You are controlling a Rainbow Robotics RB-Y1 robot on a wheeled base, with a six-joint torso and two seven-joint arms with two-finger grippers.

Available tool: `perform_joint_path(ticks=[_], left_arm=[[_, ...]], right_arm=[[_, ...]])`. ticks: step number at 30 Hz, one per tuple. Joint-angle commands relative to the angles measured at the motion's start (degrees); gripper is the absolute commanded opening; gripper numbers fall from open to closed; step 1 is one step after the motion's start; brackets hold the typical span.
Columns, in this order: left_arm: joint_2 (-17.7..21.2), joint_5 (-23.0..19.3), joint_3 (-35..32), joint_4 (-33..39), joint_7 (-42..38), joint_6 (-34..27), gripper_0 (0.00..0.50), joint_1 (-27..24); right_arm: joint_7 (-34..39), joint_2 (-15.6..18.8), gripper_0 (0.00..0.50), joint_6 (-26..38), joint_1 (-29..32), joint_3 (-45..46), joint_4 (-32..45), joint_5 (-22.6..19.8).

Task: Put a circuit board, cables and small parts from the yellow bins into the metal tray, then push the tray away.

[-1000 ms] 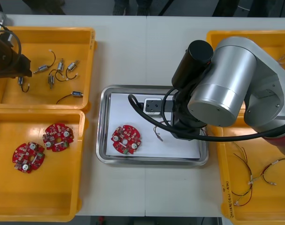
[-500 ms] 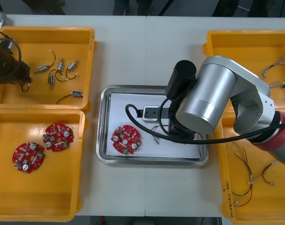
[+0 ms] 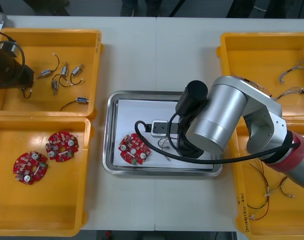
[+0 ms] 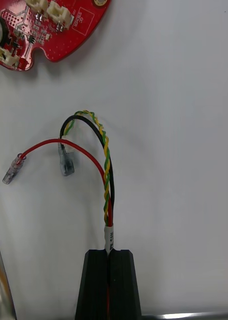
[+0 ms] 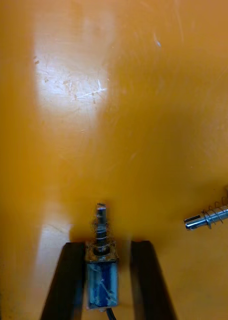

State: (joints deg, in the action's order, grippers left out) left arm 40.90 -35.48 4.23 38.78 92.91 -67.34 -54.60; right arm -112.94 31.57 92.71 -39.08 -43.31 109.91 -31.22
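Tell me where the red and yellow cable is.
Right wrist view: the cable is pinched by the right gripper over the metal tray, near the round red circuit board.

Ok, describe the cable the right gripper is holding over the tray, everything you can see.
The cable is a thin bundle: red and black wires with a yellow-green pair twisted round them, a white label band just past the right gripper, whose black fingers are shut on that end. Farther out the red and black splay apart, each ending in a small clear terminal. It stretches over the white floor of the metal tray, short of the red circuit board, not touching it.
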Motion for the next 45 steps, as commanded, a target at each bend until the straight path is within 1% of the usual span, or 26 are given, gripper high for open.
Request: perform_joint_path(ticks=[1,6,7,8,9,10,12,13,21,28,30,33,37,42,45], left_arm=[[-0.91,-0.47,0.95,-0.37,5.88,0.01,0.0,-2.27],[-0.56,-0.38,0.86,0.86,6.06,-1.48,0.0,-2.18],[-0.38,-0.29,0.86,1.39,5.88,-1.92,0.001,-2.27],[-0.12,-0.21,0.86,2.35,5.7,-3.24,0.001,-2.27],[0.14,-0.21,0.86,3.32,5.53,-4.47,0.0,-2.18],[0.41,-0.21,0.86,4.02,5.44,-5.44,0.003,-2.18],[0.93,0.06,0.51,5.69,5.26,-7.63,0.001,-2.18],[1.37,0.23,0.42,6.66,5.26,-8.95,0.001,-2.27],[2.69,1.11,-0.54,12.81,4.83,-16.69,0.001,-2.18],[2.87,2.17,-1.69,18.26,3.77,-23.01,0.003,-2.0],[2.87,2.61,-1.86,20.81,3.24,-24.86,0.001,-1.21],[2.96,3.66,-1.86,25.2,2.36,-27.67,0.003,0.11],[2.96,4.54,-1.77,29.95,1.4,-30.92,0.0,1.51],[2.87,4.45,-1.77,35.66,-0.1,-34.0,0.002,3.27],[2.87,3.84,-1.69,39.35,-2.56,-36.02,0.001,4.33]], right_arm=[[-1.4,-1.16,0.0,-1.31,1.29,-1.69,0.48,1.24],[-1.4,-1.16,0.0,-1.13,1.29,-1.69,0.48,1.16],[-1.4,-1.16,0.02,-1.13,1.29,-1.6,0.48,1.16],[-1.23,-1.16,0.199,-1.04,1.38,-1.69,0.48,1.16],[-1.23,-1.16,0.304,-0.96,1.47,-1.69,0.48,1.07],[-1.14,-1.16,0.348,-0.87,1.47,-1.69,0.48,1.07],[-0.96,-1.07,0.47,-0.6,1.55,-1.69,0.48,0.72],[-0.88,-1.16,0.5,-0.43,1.55,-1.6,0.48,0.63],[-1.4,-1.16,0.5,-0.34,1.55,-1.42,0.48,0.98],[-1.4,-1.6,0.5,-0.08,1.47,-0.54,0.66,1.16],[-1.4,-1.78,0.5,0.54,1.47,0.07,0.92,1.16],[-1.4,-2.04,0.5,2.65,1.47,1.48,1.97,1.33],[-1.4,-2.66,0.5,7.22,1.2,3.85,4.61,1.51],[-1.4,-3.27,0.5,12.4,1.11,6.66,9.01,1.51],[-1.4,-3.45,0.5,16.36,1.2,8.86,11.38,1.51]])
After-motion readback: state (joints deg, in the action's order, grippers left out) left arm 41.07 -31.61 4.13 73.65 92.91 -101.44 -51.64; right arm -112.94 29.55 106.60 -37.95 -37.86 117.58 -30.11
